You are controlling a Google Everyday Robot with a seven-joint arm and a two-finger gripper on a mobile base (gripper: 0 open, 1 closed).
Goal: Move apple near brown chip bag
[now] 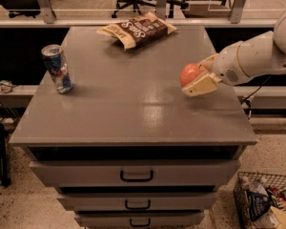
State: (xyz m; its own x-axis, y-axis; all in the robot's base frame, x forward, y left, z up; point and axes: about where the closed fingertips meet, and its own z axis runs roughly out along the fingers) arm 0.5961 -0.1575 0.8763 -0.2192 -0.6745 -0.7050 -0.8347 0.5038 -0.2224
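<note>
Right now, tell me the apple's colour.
Reddish-orange apple, camera view; hand grips it at cabinet's right side.

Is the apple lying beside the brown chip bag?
No, the gripper holds the apple at the right of the cabinet top, apart from the brown chip bag at the back.

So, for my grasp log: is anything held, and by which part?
The gripper, at the right of the cabinet top, holds the apple, fingers on its near and far sides.
</note>
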